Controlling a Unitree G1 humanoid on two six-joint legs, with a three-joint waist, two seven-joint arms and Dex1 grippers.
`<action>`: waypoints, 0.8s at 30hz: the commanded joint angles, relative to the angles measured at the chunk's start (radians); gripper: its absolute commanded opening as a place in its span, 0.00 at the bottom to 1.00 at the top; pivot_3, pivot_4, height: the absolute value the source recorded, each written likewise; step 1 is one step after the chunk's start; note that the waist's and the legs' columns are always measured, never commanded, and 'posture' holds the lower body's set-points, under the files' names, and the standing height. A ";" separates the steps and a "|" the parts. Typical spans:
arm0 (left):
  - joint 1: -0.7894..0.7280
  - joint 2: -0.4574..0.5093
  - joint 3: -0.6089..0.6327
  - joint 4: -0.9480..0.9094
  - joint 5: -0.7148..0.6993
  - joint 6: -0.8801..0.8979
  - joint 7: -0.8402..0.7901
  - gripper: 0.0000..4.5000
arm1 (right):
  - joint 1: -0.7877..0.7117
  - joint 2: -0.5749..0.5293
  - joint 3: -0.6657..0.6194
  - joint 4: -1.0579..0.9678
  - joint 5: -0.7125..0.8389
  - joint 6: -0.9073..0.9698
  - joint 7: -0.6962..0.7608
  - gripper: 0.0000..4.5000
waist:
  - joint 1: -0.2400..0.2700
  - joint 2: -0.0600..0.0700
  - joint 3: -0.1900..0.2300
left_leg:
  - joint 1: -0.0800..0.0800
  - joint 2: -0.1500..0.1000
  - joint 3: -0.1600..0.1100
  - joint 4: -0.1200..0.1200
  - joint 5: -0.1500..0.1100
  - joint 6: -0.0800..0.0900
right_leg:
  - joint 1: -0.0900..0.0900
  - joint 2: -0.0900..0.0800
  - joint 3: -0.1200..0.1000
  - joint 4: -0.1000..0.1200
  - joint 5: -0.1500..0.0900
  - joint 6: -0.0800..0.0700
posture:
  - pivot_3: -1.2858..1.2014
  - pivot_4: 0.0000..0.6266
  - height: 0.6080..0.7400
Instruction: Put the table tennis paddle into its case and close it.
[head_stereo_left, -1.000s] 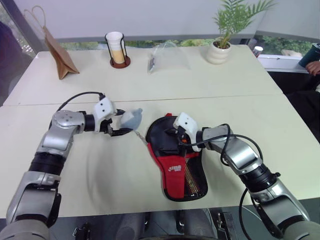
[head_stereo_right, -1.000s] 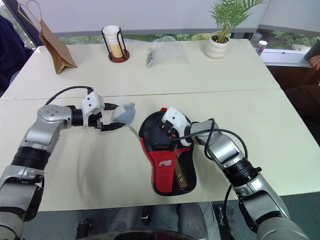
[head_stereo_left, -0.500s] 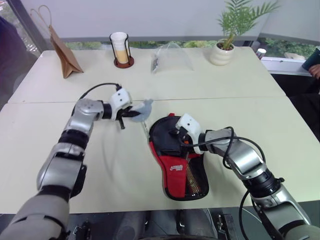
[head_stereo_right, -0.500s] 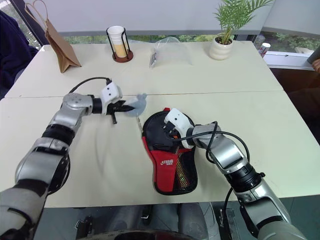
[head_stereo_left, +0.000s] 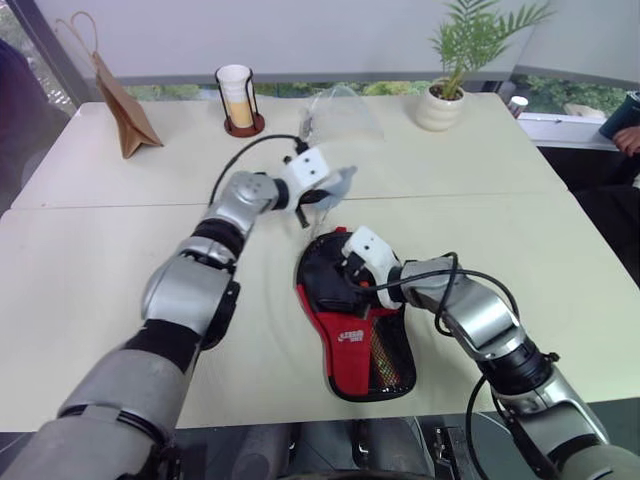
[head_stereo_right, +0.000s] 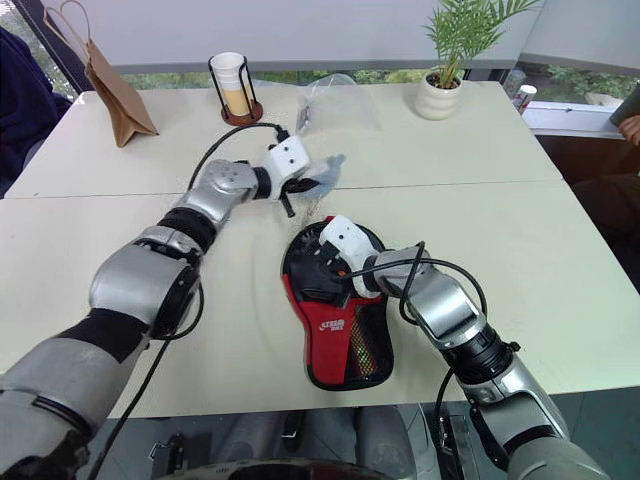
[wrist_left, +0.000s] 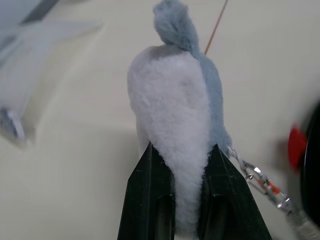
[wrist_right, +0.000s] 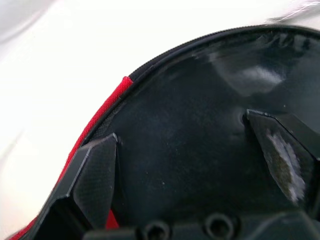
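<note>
Case (head_stereo_left: 355, 320) of black and red fabric with mesh pocket, right gripper (head_stereo_left: 352, 275) jaws spread on it, left gripper (wrist_left: 181, 175) jaws pinching fluffy grey-white plush charm (wrist_left: 175, 115).

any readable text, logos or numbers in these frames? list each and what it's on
White logo print on the red panel of the case: too small and blurred to read.
Dark label inside the clear plastic bag at the far side of the table: too small to read.
Nothing else carries legible text.
</note>
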 joint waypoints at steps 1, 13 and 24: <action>-0.070 -0.053 0.031 -0.016 0.004 -0.008 0.049 0.00 | 0.063 0.026 0.094 0.008 0.004 0.085 -0.015 1.00 | -0.003 0.000 0.000 | 0.000 0.000 0.000 0.000 0.000 0.000 | 0.000 0.000 0.000 0.000 0.000 0.000 | 0.52 0.24 0.95; -0.110 -0.246 0.133 -0.012 -0.036 0.028 0.006 0.00 | 0.134 0.107 0.104 -0.087 0.021 0.190 -0.125 1.00 | -0.002 0.000 0.000 | 0.001 0.000 0.000 -0.001 0.000 0.000 | 0.000 0.000 0.000 0.000 -0.001 0.001 | 0.52 0.24 0.95; -0.065 -0.233 0.126 -0.011 0.013 0.066 -0.064 0.77 | 0.136 0.091 0.098 -0.075 0.014 0.173 -0.129 1.00 | -0.003 0.001 -0.001 | 0.001 0.000 0.000 -0.002 0.000 0.000 | 0.000 0.001 0.000 0.000 -0.001 0.001 | 0.52 0.24 0.95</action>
